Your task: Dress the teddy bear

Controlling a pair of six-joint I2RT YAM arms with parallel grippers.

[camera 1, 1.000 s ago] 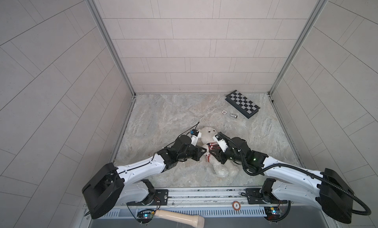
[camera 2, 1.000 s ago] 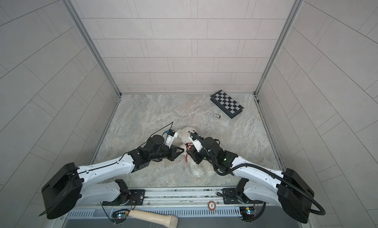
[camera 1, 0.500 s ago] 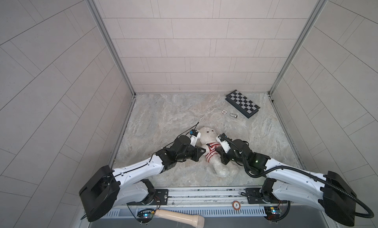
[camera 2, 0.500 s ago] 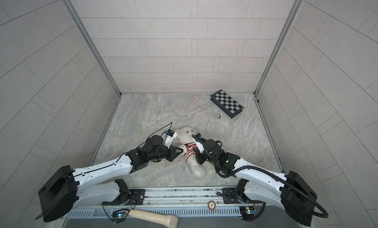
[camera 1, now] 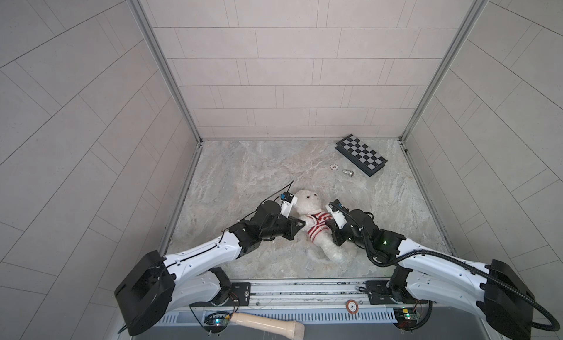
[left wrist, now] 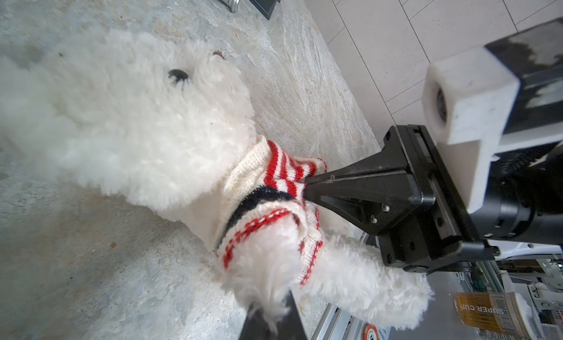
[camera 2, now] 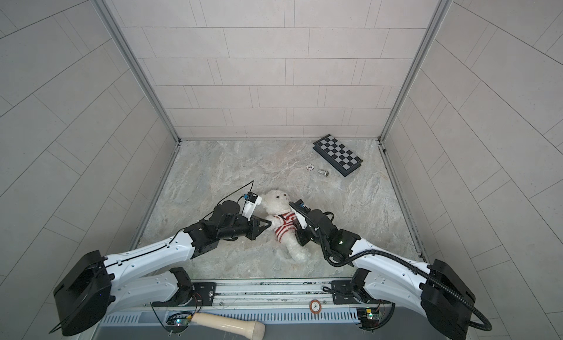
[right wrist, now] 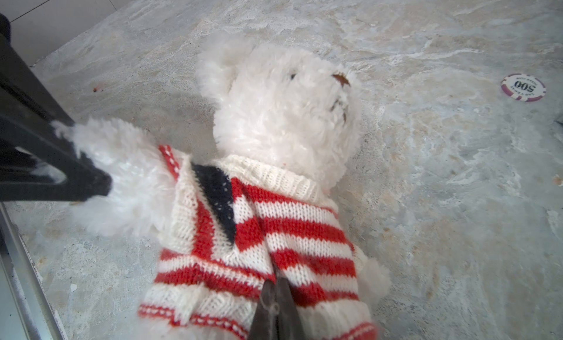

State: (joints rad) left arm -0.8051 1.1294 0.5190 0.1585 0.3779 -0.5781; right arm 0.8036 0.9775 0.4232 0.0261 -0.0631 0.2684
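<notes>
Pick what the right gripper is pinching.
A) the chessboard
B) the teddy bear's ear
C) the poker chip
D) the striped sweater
D: in the left wrist view the right gripper is shut on a fold of the striped sweater worn by the teddy bear.

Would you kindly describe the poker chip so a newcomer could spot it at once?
Find the checkered board near the far right corner of the table. Beside its near edge, toward the teddy bear, lie two small things. The poker chip is the flat round disc, white with purple rim marks, not the silver metal piece next to it.
</notes>
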